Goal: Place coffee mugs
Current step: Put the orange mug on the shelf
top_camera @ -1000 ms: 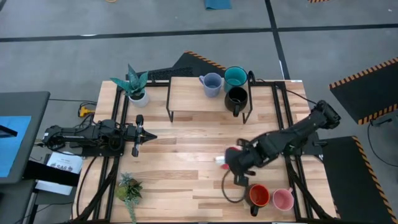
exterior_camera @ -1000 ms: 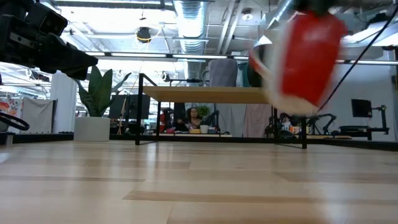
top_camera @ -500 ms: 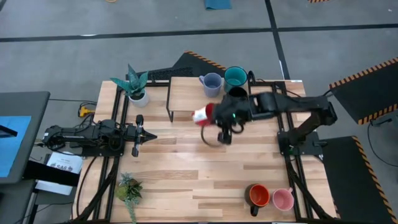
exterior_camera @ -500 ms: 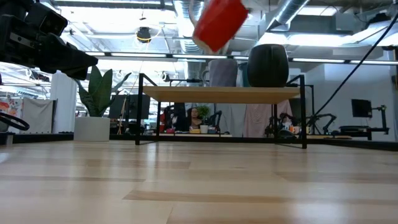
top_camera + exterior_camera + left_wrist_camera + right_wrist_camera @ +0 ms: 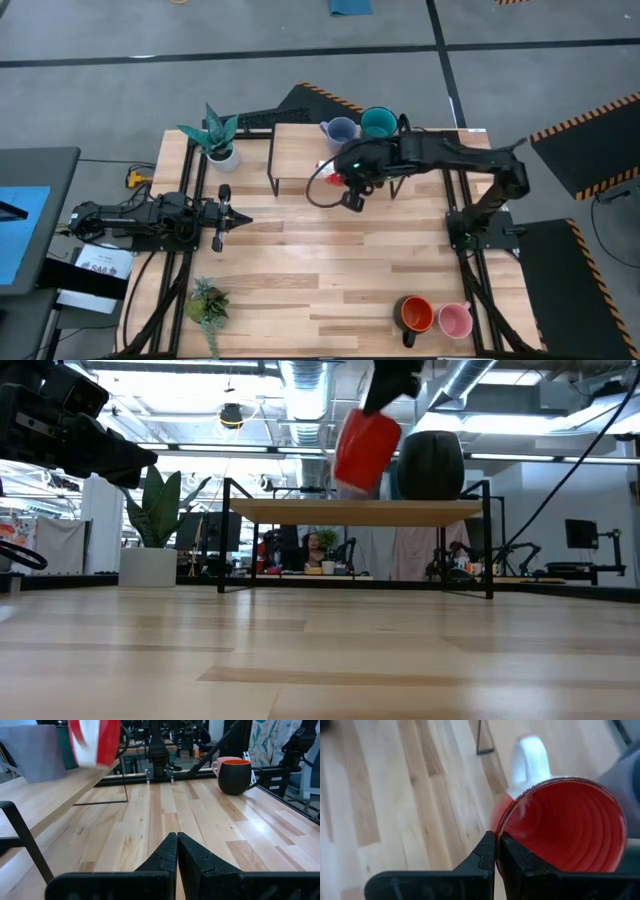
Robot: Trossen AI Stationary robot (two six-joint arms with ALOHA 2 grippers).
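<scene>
— Tabletop (image 5: 300,260)?
— Pale wood planks; grey floor around, ducts overhead in the low view.
— Writing?
— None readable.
— Claws?
— Right claw (image 5: 495,851) pinches the red mug (image 5: 366,448) by its rim above the shelf (image 5: 300,155), centre frame. Left claw (image 5: 176,851) closed, empty, at left.

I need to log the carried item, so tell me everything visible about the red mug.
The red mug is a small glossy mug, ceramic by its look, red and white outside and red inside, with a white handle. Inside it shows ridged rings and no contents. The right tool is shut on its rim, holding it tilted in the air above the raised wooden shelf, near the shelf's front edge and beside the grey-blue mug and black mug. Only the tool appears to touch it.
</scene>
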